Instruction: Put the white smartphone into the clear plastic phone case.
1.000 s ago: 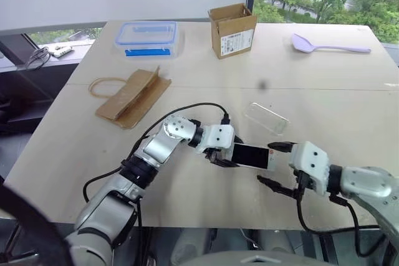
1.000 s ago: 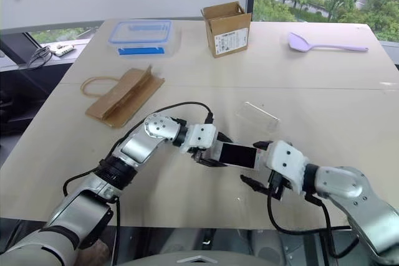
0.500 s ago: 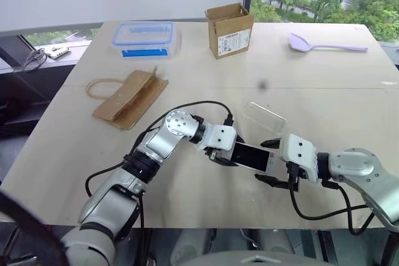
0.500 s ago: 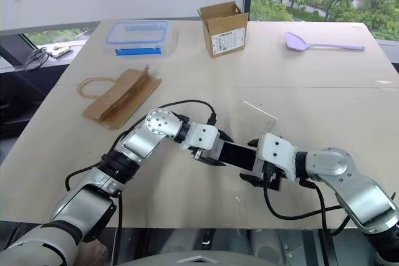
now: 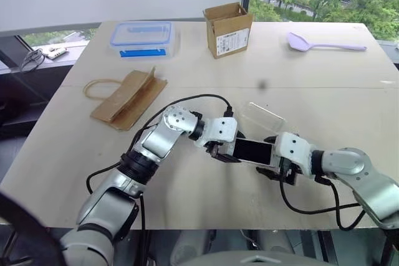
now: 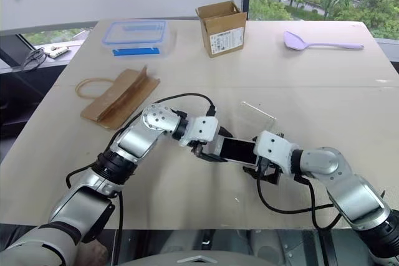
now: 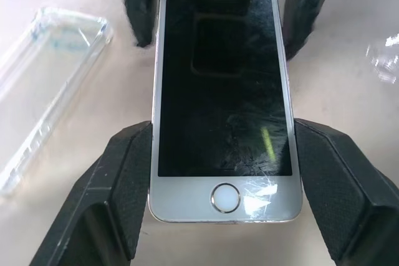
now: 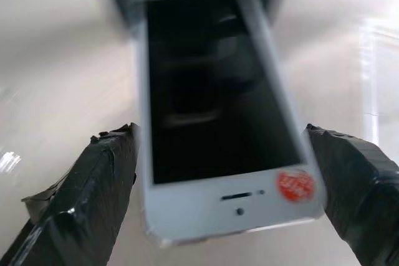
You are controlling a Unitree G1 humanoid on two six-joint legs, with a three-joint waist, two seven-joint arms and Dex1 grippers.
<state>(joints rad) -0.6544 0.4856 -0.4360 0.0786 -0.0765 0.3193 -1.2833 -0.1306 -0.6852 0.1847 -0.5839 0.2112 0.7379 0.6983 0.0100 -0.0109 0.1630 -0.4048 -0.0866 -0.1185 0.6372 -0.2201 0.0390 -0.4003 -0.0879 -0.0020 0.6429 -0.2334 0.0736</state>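
From the left eye view, you see the left gripper (image 5: 225, 152) holding the white smartphone (image 5: 252, 152) above the table (image 5: 187, 191), fingers clamped on the long edges at the phone's home-button end, screen up. Your right gripper (image 5: 274, 160) has met the phone's other end, its two black fingers spread wide with one on each side of that end; from here you cannot tell whether they touch it. The clear plastic phone case (image 5: 264, 118) lies flat on the table just beyond the phone and apart from it. Farther back sit the brown paper bag (image 5: 129, 98), the clear food box (image 5: 144, 38) with its blue-rimmed lid, the open cardboard box (image 5: 228, 29) and the lilac spoon (image 5: 324, 43). The right eye view gives you the same layout, with the phone bridging the gap between your two wrists and the case just behind it. In the left wrist view, your own fingers (image 7: 124, 185) press against both long sides of the phone near the home button, the screen is scratched, a red sticker marks the far corner, and the case lies beside the phone on the table. In the right wrist view, your right fingers (image 8: 100, 179) stand well apart, flanking the sticker end of the phone with little or no visible gap on either side.
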